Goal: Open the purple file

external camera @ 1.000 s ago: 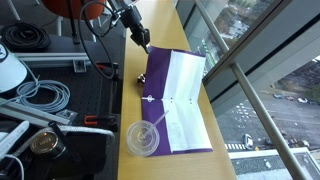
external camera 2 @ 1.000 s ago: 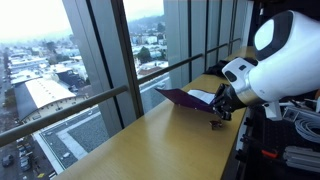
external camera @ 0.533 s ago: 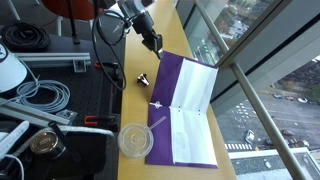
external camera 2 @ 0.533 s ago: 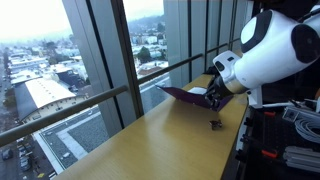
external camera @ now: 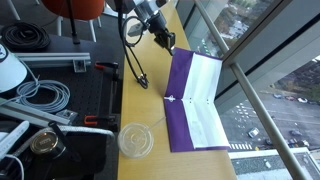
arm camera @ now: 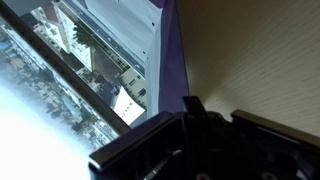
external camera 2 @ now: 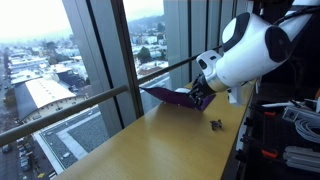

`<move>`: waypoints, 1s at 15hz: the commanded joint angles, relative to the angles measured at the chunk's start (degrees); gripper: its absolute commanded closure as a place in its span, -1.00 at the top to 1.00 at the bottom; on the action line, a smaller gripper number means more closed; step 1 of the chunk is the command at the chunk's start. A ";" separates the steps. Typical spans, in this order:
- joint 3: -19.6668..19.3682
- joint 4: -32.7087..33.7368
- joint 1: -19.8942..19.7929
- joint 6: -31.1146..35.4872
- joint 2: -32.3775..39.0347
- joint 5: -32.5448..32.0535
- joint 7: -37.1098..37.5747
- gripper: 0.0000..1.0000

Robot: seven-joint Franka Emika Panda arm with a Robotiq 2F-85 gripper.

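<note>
Purple file [external camera: 196,104], lying open on the wooden counter [external camera: 148,105] near its outer edge. White inner sheets face upward, bordered by deep purple; one cover [external camera 2: 163,96] is raised off the surface

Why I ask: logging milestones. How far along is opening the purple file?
Done: the purple file shows its white inside. In hand: the gripper seems clamped on the cover's far corner, held tilted above the desk. Left: lay the cover flat and release.

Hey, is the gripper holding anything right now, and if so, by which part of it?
The gripper appears to pinch the purple file by the edge of its purple cover, near one corner.
</note>
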 commanded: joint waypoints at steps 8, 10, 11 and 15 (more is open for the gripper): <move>4.99 0.83 -1.57 0.31 4.96 -1.67 3.41 -0.32; 5.20 0.75 -1.76 0.71 4.36 -1.17 3.49 -0.03; 5.28 0.66 -1.90 0.91 3.92 -0.81 3.54 0.10; 5.36 0.11 -3.64 5.80 0.92 3.20 3.48 0.70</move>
